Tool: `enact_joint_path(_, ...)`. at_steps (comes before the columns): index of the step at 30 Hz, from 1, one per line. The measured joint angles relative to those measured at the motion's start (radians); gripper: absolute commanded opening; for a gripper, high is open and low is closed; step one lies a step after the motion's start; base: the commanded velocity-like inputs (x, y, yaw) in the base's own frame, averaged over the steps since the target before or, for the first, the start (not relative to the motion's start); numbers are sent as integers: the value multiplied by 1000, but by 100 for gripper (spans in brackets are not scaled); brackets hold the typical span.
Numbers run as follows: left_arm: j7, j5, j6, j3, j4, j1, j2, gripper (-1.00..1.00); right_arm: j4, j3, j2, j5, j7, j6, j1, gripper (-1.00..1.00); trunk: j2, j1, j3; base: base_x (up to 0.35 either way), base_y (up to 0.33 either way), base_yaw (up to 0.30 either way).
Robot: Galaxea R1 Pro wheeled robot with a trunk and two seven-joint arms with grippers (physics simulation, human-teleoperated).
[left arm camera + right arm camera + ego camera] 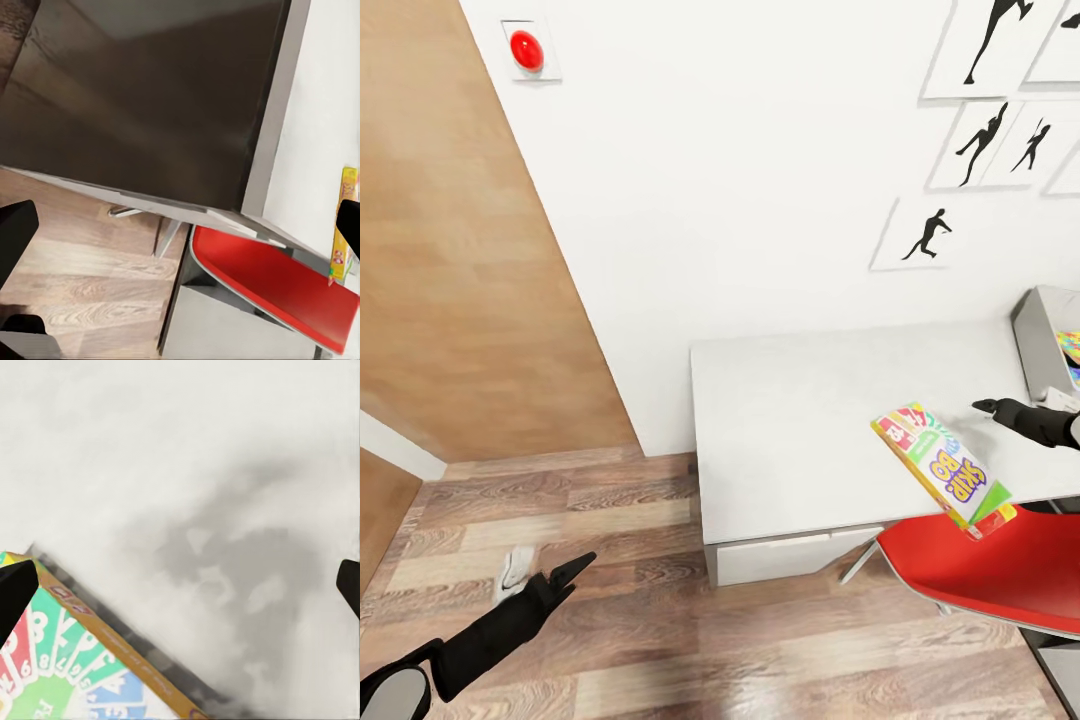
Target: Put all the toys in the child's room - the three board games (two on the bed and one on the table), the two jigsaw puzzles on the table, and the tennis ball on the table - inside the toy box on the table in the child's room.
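Hovering your right gripper (988, 406) with spread, empty jaws over the table (800, 420), you've left the Skip-Bo box (945, 468) overhanging its edge; left gripper (572, 572) open.

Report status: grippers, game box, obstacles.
Left gripper open, high over floor. Right gripper open, over table. Game box at table edge, overhanging red chair.

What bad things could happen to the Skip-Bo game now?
1. The Skip-Bo box seems to stick out past the front edge of the table, above the red chair. It could tip off and fall.
2. The right gripper is open beside the box, not around it. A careless move might nudge the box over the edge.
3. The toy box is further along the table, so the game could slip on the way there.
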Motion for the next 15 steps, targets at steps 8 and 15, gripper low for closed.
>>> enact_joint_path(8,0,0,0,0,0,4,1,100,1,2,-42,36,-15,0,-2,100,0,0,0,0,0,0)
enact_joint_path(15,0,0,0,0,0,4,1,100,1,2,-42,36,-15,0,-2,100,0,0,0,0,0,0)
